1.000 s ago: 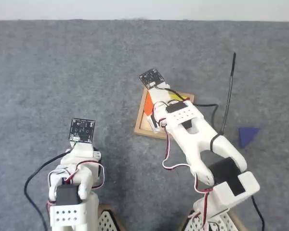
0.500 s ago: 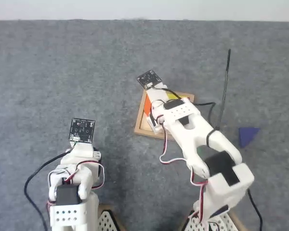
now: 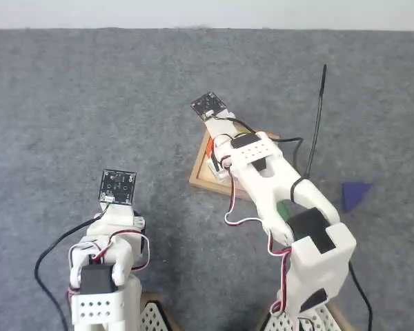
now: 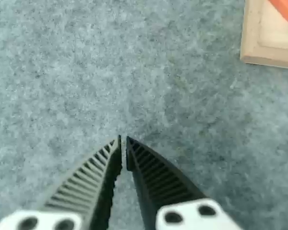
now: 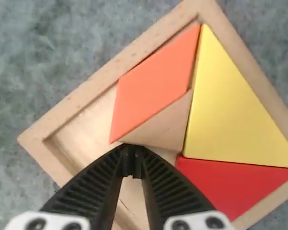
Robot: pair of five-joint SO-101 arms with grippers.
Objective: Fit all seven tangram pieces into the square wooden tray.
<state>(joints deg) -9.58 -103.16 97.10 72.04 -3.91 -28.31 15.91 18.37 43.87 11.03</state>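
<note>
The square wooden tray (image 5: pixel 62 122) holds an orange parallelogram (image 5: pixel 153 84), a yellow triangle (image 5: pixel 225 115), a red triangle (image 5: pixel 235 184) and a wood-coloured triangle. My right gripper (image 5: pixel 131 155) is shut with nothing in it, its tips at the edge of the wood-coloured triangle between the orange and yellow pieces. In the high view the right arm (image 3: pixel 262 172) lies over the tray (image 3: pixel 201 178). A blue triangle (image 3: pixel 355 193) lies on the mat to the right of that arm. My left gripper (image 4: pixel 123 141) is shut and empty over the grey mat, left of the tray corner (image 4: pixel 259 38).
Grey felt mat (image 3: pixel 90 89) covers the table. A thin black cable (image 3: pixel 316 124) stands up right of the tray. A bit of green (image 3: pixel 281 209) shows beside the right arm. The left arm (image 3: pixel 103 262) sits at the front left.
The right arm's wrist has swung a little to the left and farther over the tray, and the tray looks nudged slightly left. The left arm has kept still.
</note>
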